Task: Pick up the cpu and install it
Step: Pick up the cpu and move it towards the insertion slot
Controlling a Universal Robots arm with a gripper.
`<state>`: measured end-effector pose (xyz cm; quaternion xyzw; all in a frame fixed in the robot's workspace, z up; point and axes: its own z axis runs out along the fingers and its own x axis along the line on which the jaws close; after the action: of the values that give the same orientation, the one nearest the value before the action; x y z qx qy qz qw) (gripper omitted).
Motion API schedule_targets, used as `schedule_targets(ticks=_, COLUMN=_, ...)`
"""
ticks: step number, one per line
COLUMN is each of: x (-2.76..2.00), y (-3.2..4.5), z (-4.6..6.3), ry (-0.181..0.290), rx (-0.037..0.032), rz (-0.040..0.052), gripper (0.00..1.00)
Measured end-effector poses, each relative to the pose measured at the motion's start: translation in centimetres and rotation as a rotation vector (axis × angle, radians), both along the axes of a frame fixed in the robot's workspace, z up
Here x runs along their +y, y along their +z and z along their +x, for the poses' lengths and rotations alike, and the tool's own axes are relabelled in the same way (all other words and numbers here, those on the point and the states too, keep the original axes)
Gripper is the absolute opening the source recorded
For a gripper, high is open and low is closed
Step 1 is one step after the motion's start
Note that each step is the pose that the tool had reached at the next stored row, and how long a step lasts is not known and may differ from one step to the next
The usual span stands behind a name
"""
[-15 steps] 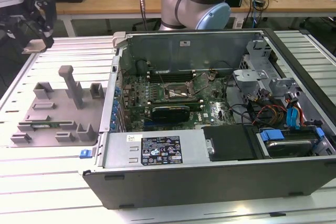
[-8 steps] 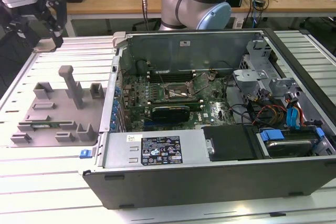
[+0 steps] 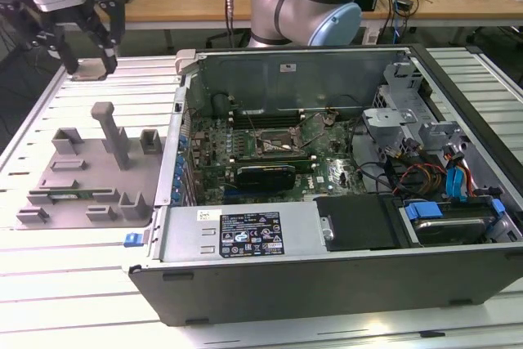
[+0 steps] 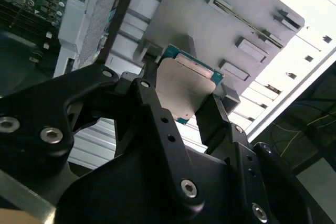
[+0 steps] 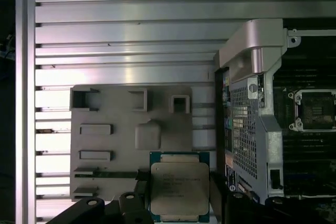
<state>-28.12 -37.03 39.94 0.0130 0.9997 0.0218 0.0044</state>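
The tool is clamped on the cpu. In the second wrist view, one black finger presses on one edge of the chip and the opposite finger presses on the other edge. The cpu sits flat between them, with its silver lid towards the wrist cameras and a thin green rim showing around the lid. The first wrist view shows the same grip, with the cpu held between the two dark fingers.

The tool holds the cpu in the air, clear of the counter. In the exterior view the tool hangs at the far end of the exterior view's left side, well apart from the computer case.

A grey fixture plate with raised blocks and pockets lies flat on the slatted metal counter, just beside the case, on the exterior view's left. In the first wrist view the cpu overlaps one edge of this plate. A narrow green memory stick lies in one slot of the plate.

The case lies on its side with the cover off, so the board inside is exposed. The square socket on the board has its frame visible near the middle of the case, and it also appears in the first wrist view. The arm rises behind the case.
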Motion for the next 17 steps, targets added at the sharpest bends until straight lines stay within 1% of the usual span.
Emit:
schedule_targets(ticks=1, x=0.00, y=-0.01, z=0.7, ry=0.000, rx=-0.0001, rz=0.0001, gripper=0.54)
schedule_targets(ticks=3, x=0.00, y=0.00, z=1.6, ry=0.000, rx=-0.0001, rz=0.0001, gripper=0.54)
schedule_targets(ticks=4, x=0.00, y=0.00, z=2.2, ry=0.000, rx=0.0000, rz=0.0000, gripper=0.54)
schedule_targets(ticks=6, x=0.00, y=-0.01, z=2.8, ry=0.000, rx=-0.0002, rz=0.0001, gripper=0.54)
schedule_targets(ticks=7, x=0.00, y=-0.01, z=3.5, ry=0.000, rx=-0.0001, rz=0.0001, gripper=0.54)
schedule_targets(ticks=11, x=0.00, y=0.00, z=5.0, ry=0.000, rx=-0.0001, rz=0.0001, gripper=0.54)
schedule_targets(ticks=14, x=0.00, y=0.00, z=6.9, ry=0.000, rx=0.0000, rz=0.0000, gripper=0.54)
schedule_targets(ticks=16, x=0.00, y=-0.01, z=8.5, ry=0.000, rx=-0.0001, rz=0.0001, gripper=0.54)
schedule_targets(ticks=17, x=0.00, y=-0.01, z=8.9, ry=0.000, rx=-0.0001, rz=0.0001, gripper=0.54)
